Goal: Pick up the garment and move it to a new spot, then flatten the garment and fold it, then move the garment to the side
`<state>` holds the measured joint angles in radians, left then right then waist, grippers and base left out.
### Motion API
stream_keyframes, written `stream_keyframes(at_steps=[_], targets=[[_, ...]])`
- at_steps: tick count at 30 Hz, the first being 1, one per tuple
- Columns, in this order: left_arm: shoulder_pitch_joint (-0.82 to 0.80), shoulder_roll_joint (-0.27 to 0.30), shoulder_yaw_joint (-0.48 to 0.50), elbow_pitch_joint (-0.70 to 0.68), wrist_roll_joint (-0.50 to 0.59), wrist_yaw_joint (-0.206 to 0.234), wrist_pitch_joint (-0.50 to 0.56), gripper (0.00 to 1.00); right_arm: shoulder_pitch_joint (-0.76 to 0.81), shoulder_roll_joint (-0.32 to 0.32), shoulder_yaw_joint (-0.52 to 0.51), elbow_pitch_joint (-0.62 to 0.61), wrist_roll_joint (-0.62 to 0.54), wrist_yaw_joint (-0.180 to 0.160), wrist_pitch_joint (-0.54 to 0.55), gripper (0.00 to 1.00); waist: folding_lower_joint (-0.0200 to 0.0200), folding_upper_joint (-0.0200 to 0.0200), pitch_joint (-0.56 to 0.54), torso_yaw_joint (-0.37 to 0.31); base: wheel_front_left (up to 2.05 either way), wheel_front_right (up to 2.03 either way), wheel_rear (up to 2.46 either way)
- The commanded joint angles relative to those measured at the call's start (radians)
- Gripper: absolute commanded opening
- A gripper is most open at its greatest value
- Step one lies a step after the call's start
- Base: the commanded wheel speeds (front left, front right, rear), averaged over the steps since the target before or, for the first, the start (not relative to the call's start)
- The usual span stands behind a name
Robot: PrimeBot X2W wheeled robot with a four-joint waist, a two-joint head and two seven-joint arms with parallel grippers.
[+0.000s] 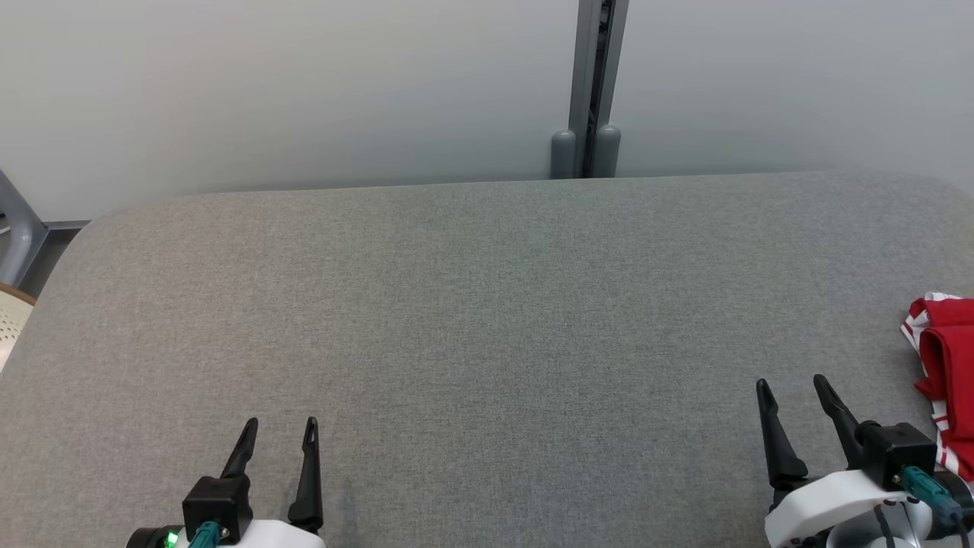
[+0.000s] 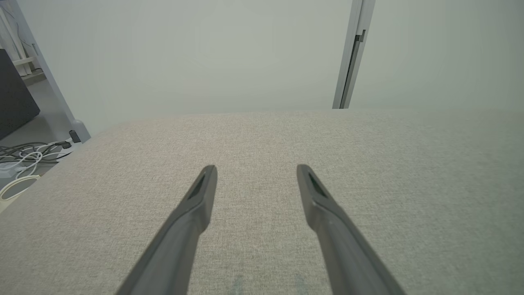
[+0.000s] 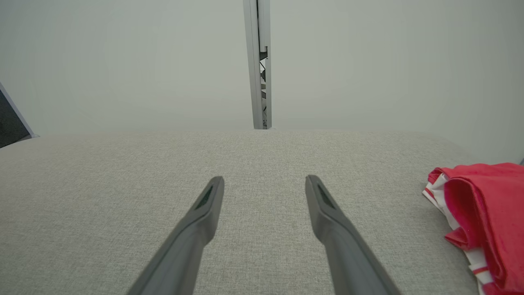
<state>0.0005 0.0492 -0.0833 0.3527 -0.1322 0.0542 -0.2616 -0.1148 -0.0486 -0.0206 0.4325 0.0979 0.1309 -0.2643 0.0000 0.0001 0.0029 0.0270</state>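
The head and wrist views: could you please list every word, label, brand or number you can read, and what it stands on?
None: there is no readable text.
The garment shows only red cloth and red-and-white stripes; the table, left gripper and right gripper bear no lettering.

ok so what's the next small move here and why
Probably hold the right gripper still, clear of the red-and-white garment. It lies folded and already set aside at the right of the grey surface, just beside that gripper, whose jaws stand open and empty. The left gripper is far off.
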Motion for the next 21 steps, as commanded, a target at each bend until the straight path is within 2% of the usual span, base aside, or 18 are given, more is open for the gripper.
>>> stream_keyframes(at_steps=[1,21], targets=[[0.010,0.004,0.006,0.002,0.006,0.000,-0.004,1.00,0.001,-0.005,0.002,-0.005,0.005,0.000,0.001,1.00,0.0000,-0.0001,0.000,-0.001,0.00,0.00,0.00],[-0.002,0.001,0.005,0.000,-0.003,-0.003,-0.001,1.00,-0.006,-0.001,0.015,-0.004,0.008,0.000,0.000,1.00,0.0000,-0.0001,0.009,-0.005,0.00,0.00,0.00]])
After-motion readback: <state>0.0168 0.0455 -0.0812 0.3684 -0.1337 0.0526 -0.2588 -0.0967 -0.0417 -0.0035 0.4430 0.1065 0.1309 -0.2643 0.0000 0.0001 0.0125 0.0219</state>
